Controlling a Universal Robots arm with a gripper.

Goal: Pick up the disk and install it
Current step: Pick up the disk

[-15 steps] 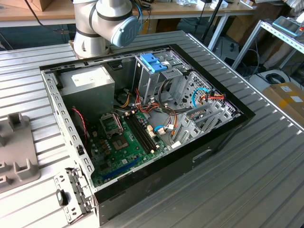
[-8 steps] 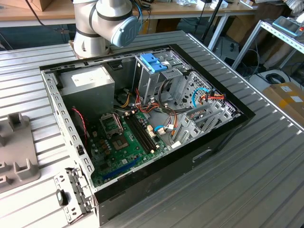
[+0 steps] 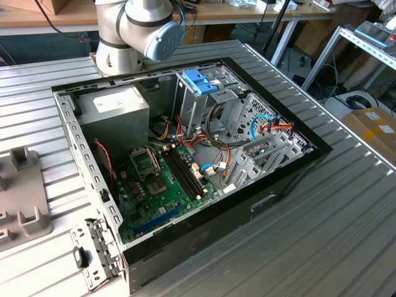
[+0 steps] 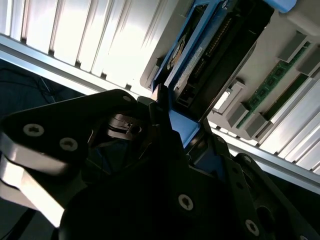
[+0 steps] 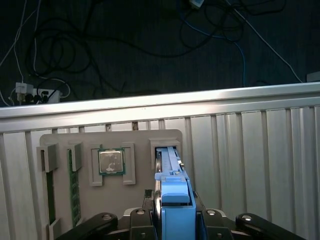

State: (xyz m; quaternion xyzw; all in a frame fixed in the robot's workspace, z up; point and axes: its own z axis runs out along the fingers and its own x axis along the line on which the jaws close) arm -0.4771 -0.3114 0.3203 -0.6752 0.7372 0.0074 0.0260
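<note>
Disk (image 5: 167,167): stands on edge, long axis running straight out from gripper (image 5: 172,215), far end at grey holder tray (image 5: 135,142); jaws closed on blue-railed near end.

exterior view now: the computer case (image 3: 247,210) sits on the surface (image 3: 322,235), the arm base (image 3: 124,37) just behind it; inside, the power supply box (image 3: 114,111) in the far corner on the exterior view's left, the drive cage (image 3: 198,99) to its right, the motherboard (image 3: 154,185) nearer. first wrist view: the disk (image 5: 170,175) on edge in a tray (image 5: 135,137) slot, the claw (image 5: 176,220) clamped on it, a processor chip (image 5: 111,161) in the pocket beside
</note>
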